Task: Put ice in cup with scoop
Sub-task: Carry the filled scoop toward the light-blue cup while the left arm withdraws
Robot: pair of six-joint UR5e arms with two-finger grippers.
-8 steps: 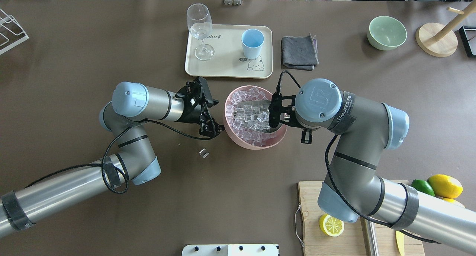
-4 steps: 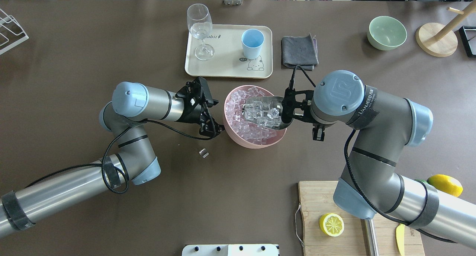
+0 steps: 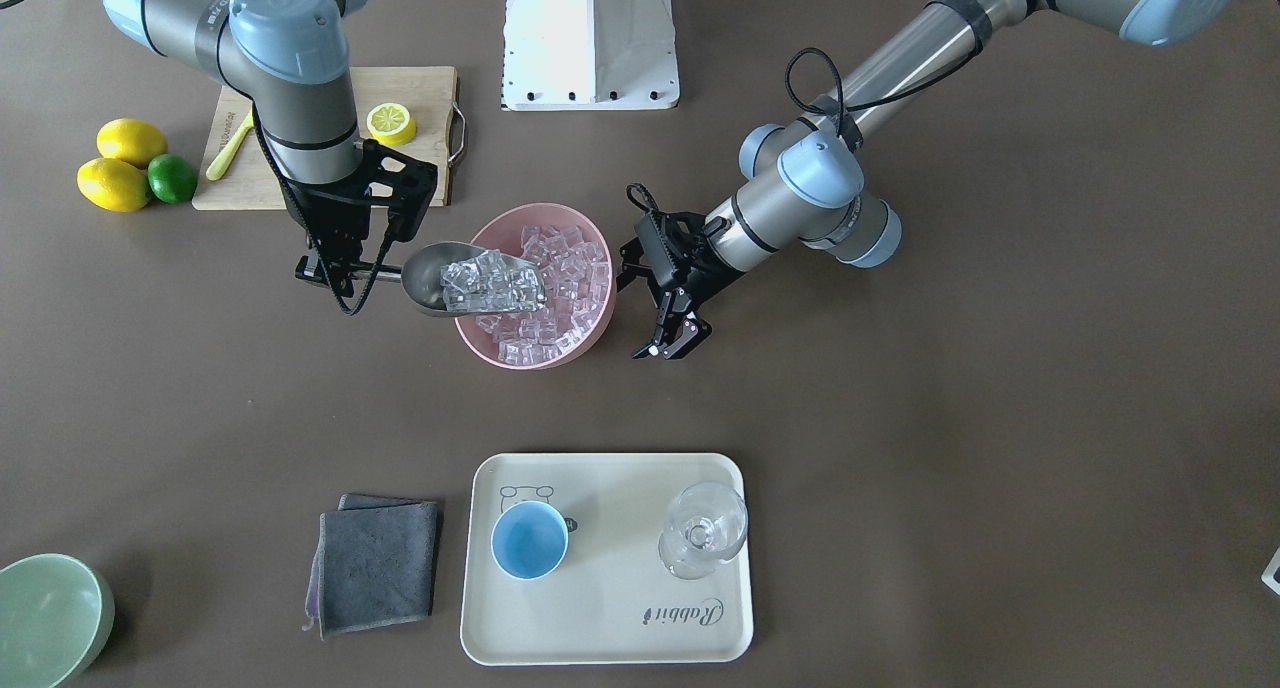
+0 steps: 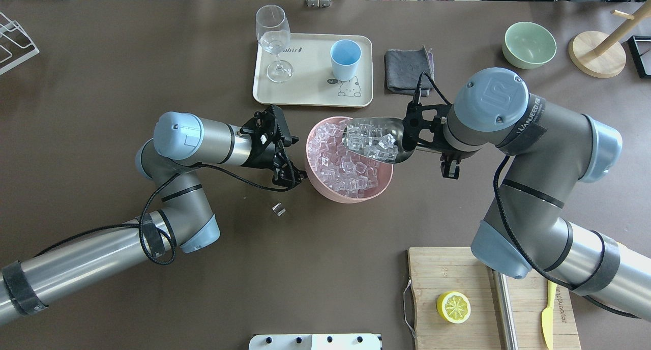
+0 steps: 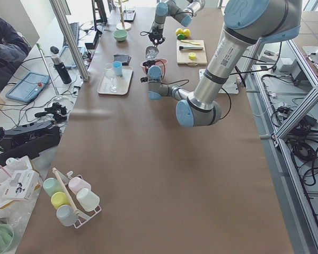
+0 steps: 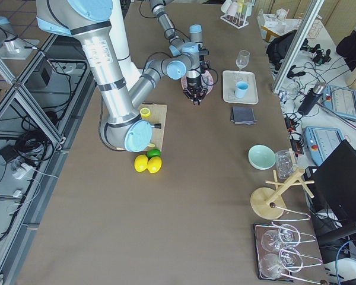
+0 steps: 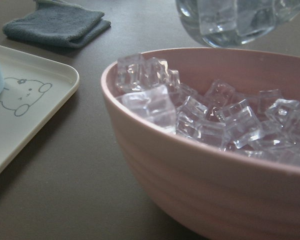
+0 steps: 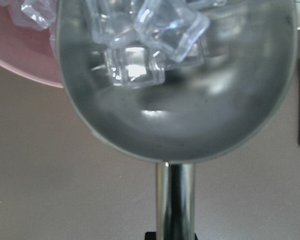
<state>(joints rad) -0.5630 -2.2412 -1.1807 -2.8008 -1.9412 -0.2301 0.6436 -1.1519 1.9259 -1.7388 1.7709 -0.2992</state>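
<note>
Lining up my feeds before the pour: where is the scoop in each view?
Front-facing: scoop left of centre, over the left rim of the pink bowl.
Overhead: scoop at centre, over the bowl's right rim.
Exterior left: scoop top centre, tiny.
Exterior right: cannot make it out.
Left wrist: scoop at top edge, above the bowl.
Right wrist: scoop fills the frame.
Shared landmark: the pink bowl.

scoop (image 4: 392, 122) of ice (image 4: 368, 139) above bowl (image 4: 351, 197)

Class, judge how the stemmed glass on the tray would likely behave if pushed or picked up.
The stemmed glass looks top-heavy: wide bowl, thin stem, small foot, so a push high up would probably tip it. Being clear glass, it is likely fragile and smooth, perhaps slippery to grip.
</note>
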